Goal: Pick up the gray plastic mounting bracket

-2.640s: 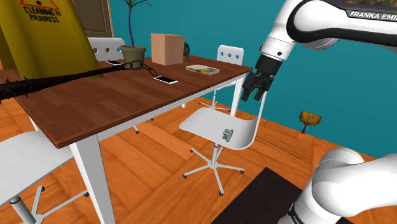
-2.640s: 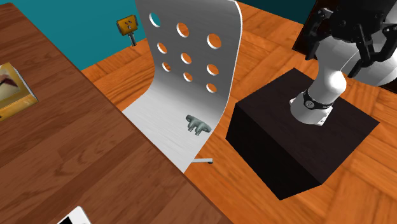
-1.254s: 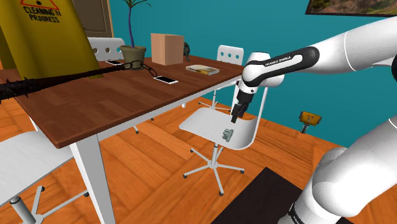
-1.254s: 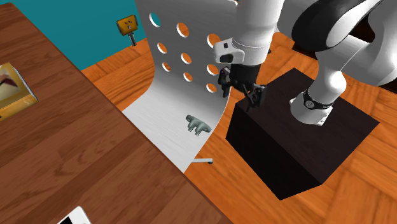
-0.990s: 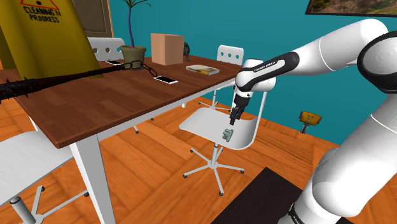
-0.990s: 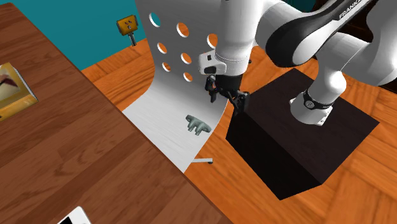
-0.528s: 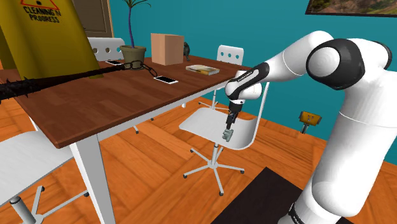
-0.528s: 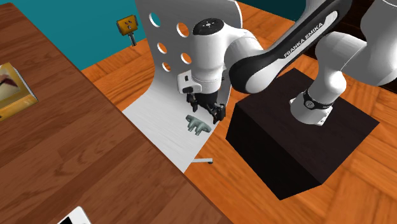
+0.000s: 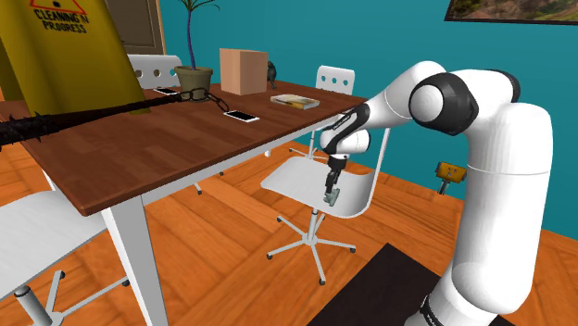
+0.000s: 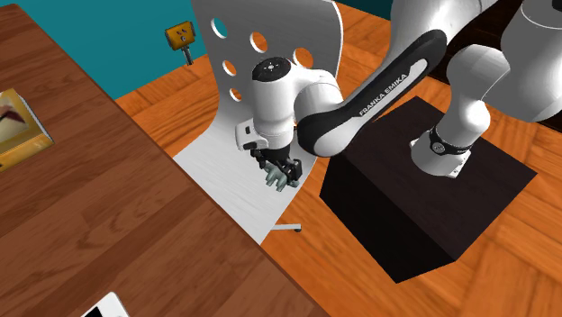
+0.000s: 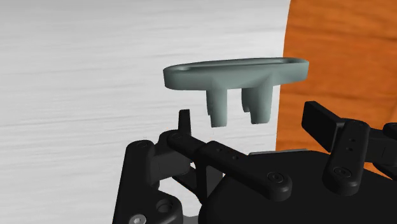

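— One white chair (image 9: 370, 188) stands mid-frame in the shoulder view, right of the brown table (image 9: 139, 153). Where is the bracket (image 11: 235, 71)?

— On the seat (image 9: 292, 181), just right of centre, close to where the seat curves up into the back. It is grey-green. The arm (image 9: 500, 185) arches over from the right, and the black gripper (image 9: 330, 192) points straight down onto it.

— And the second exterior view?

— Left to right: table along the left edge, the chair's holed back at upper centre, the bracket on the seat at centre with the gripper over it, the black stand (image 10: 423, 216) at right.

— Is it gripped?

— No. In the wrist view the fingers (image 11: 321, 124) stand spread, one on each side of the bracket's two pegs, with a gap to each. The pegs stick out from a flat plate. The bracket lies near the seat's edge, with orange floor (image 11: 343, 57) beyond.
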